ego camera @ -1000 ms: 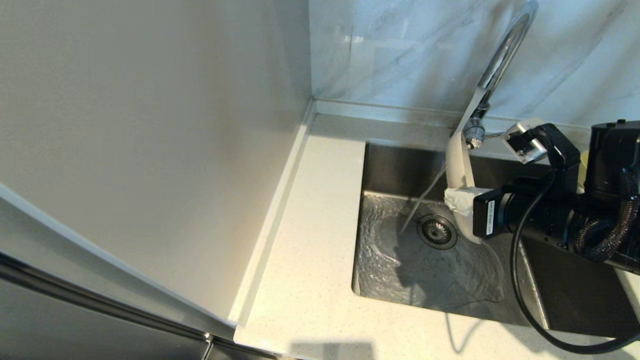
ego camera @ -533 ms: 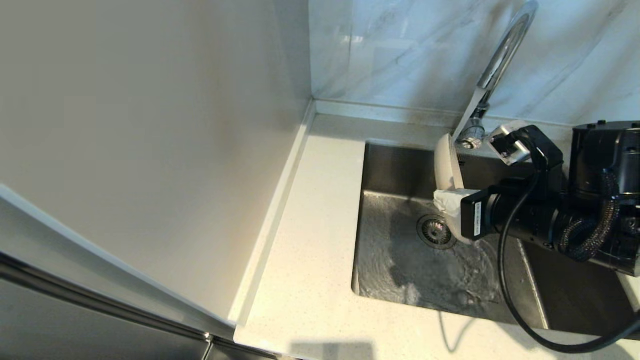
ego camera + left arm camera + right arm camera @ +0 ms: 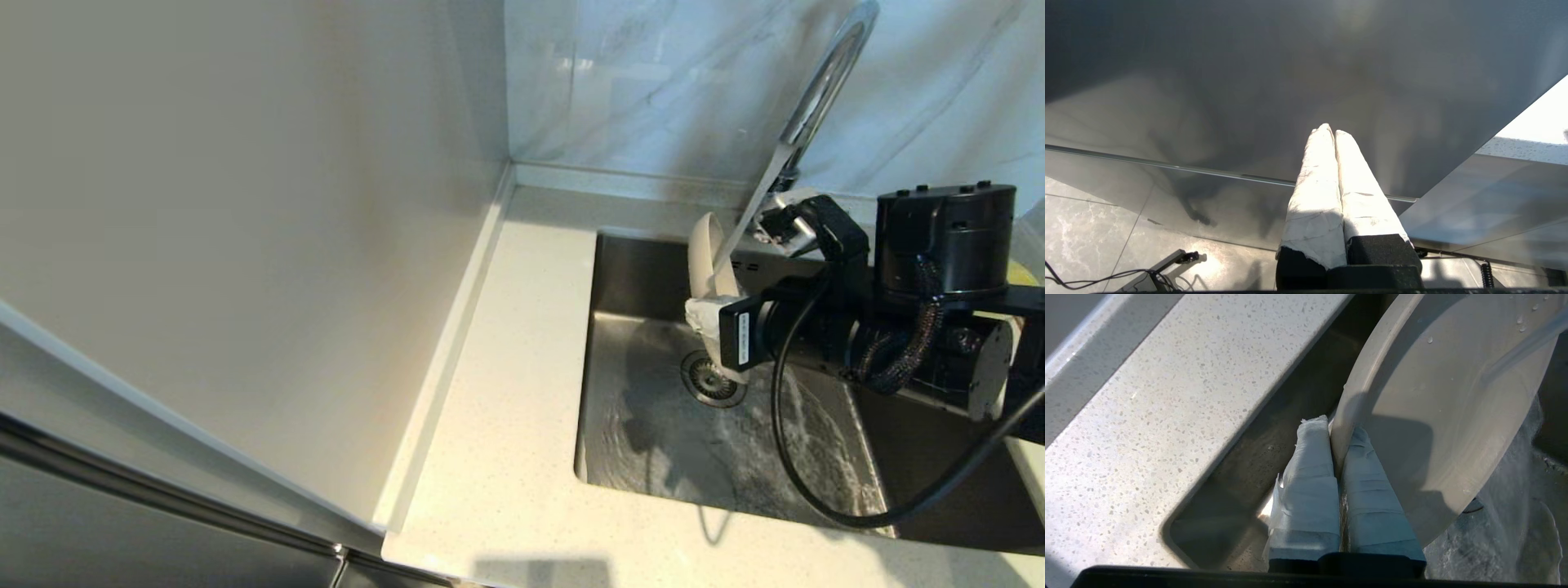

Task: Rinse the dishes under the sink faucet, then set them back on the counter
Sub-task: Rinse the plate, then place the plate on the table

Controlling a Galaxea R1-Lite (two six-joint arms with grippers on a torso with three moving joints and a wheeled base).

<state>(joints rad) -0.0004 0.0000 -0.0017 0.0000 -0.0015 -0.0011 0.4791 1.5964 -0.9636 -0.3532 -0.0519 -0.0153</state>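
Fingers point(image 3: 1306, 486) of the right gripper point(image 3: 1334, 449) clamp the plate point(image 3: 1453, 396) rim, holding it on edge over the sink point(image 3: 653, 269) under the faucet point(image 3: 824, 82) stream (rinse step); next calls for carrying it to the counter point(image 3: 506, 408); left gripper point(image 3: 1333, 134) parked, closed

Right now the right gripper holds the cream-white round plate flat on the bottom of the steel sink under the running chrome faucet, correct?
Not flat: the right gripper holds the cream-white round plate on edge, above the steel sink, under the chrome faucet stream. The right wrist view shows it.
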